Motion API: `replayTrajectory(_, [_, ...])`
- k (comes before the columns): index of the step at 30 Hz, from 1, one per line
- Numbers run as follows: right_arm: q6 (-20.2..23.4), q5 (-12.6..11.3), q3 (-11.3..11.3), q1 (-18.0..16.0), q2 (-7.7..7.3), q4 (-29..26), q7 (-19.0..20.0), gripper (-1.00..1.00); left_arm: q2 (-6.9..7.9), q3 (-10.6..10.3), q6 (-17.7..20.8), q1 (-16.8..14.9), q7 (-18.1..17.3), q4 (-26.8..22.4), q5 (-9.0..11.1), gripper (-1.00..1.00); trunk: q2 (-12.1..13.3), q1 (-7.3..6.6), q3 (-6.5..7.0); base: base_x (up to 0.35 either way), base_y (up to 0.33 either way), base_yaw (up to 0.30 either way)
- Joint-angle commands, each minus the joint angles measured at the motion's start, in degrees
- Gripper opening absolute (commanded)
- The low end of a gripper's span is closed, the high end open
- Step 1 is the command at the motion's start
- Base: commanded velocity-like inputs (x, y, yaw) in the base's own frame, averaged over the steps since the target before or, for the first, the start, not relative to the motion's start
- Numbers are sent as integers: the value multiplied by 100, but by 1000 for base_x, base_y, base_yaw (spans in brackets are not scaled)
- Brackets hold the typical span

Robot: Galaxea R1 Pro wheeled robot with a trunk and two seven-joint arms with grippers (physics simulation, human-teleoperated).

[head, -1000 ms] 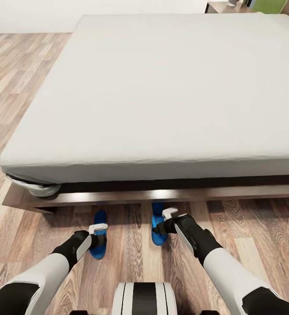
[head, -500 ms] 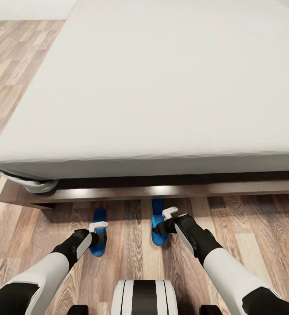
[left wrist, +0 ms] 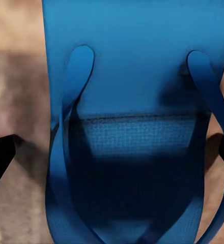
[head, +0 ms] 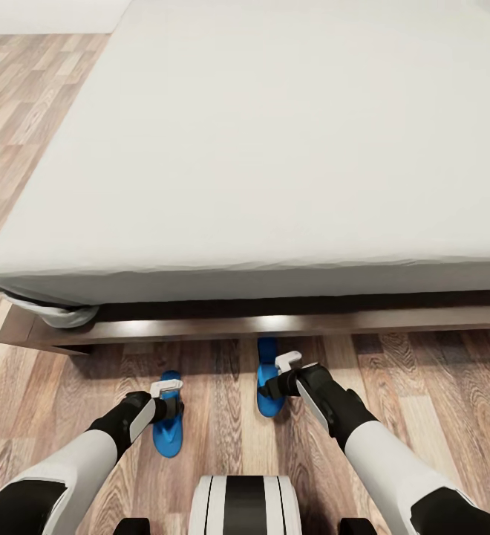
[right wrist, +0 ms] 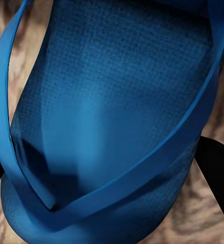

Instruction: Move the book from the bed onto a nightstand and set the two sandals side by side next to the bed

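Blue strapped sandals flat on wood-plank floor, seemingly not gripped.

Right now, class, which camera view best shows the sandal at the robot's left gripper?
The left wrist view: the left sandal shows close up, straps and sole clear. The head view shows it small on the floor, partly behind the left gripper. The right wrist view shows the other sandal.

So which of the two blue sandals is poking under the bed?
The bright blue flat sandal at the right gripper: its far end reaches the dark brown wooden bed frame. The sandal at the left gripper lies on open floor.
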Motion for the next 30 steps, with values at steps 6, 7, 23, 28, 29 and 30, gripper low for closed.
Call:
replayTrajectory(6, [0, -1, 0, 1, 0, -1, -2, -100, 0, 0, 4, 0, 0, 0, 1, 100, 1, -3, 22, 0, 0, 0])
replayTrajectory(7, [0, -1, 0, 3, 0, -3, -2, -100, 0, 0, 6, 0, 0, 0, 1, 100, 3, -5, 44, 0, 0, 0])
replayTrajectory(23, [0, -1, 0, 5, 0, 2, -2, -100, 0, -10, 9, 0, -7, 0, 1, 100, 24, -46, 399, 0, 0, 0])
replayTrajectory(28, [0, -1, 0, 0, 0, 1, -2, -100, 0, -9, 17, 0, 0, 0, 1, 100, 31, -59, 510, 0, 0, 0])
replayTrajectory(29, [0, -1, 0, 2, 0, 2, -2, -100, 0, -9, 16, 0, 0, 0, 1, 100, 32, -62, 532, 0, 0, 0])
replayTrajectory(30, [0, -1, 0, 2, 0, 2, -2, -100, 0, -9, 17, 0, 0, 0, 1, 100, 33, -64, 554, -63, 0, 0])
